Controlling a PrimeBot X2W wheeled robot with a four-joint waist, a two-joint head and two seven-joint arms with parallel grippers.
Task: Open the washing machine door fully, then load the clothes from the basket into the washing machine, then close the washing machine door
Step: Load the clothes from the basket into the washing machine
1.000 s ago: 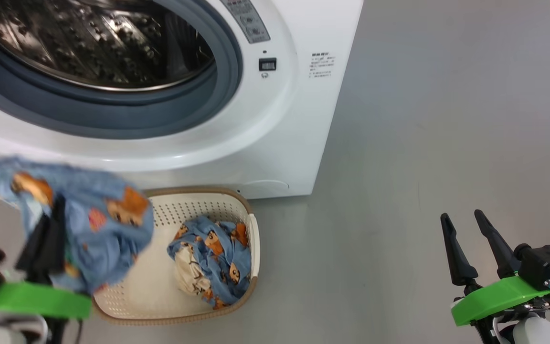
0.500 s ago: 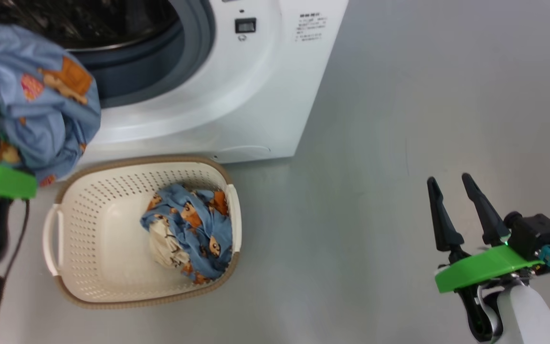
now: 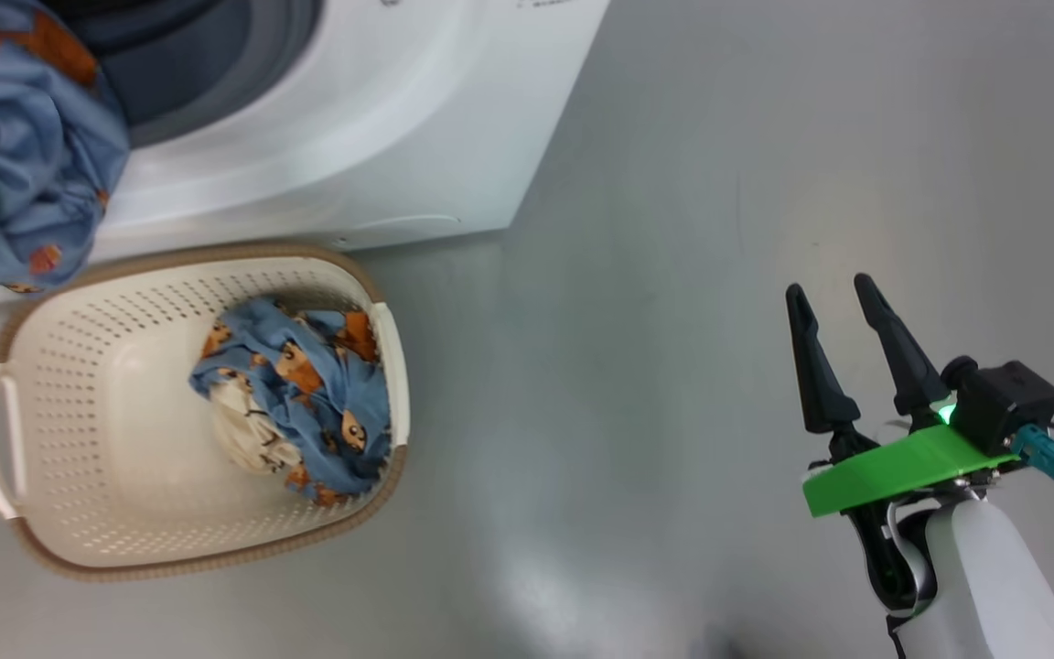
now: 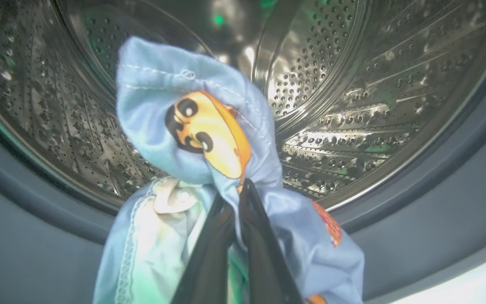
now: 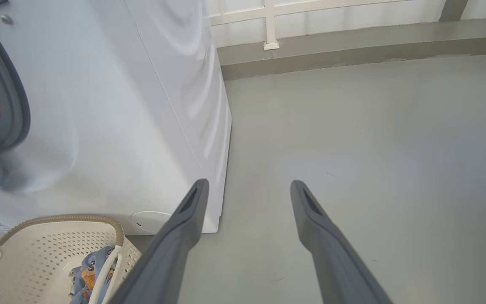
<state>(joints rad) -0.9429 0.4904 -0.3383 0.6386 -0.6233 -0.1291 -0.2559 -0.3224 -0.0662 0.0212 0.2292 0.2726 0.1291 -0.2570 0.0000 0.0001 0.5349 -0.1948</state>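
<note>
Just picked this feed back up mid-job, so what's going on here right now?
The left gripper is shut on a blue printed garment and holds it at the mouth of the washing machine, in front of the steel drum. A second bundle of the same clothes lies in the basket on the floor just below. The right gripper hangs open and empty off to the side, above the floor.

Light blue cartoon-face fabric garment [image 4: 192,126] hangs bunched at the mouth of the big white front-loader washing machine [image 3: 353,119], perforated steel drum [image 4: 352,105] exposed. Second blue bundle [image 3: 294,403] lies against the right wall of the cream perforated oval plastic basket [image 3: 79,384], just in front of the machine.
</note>
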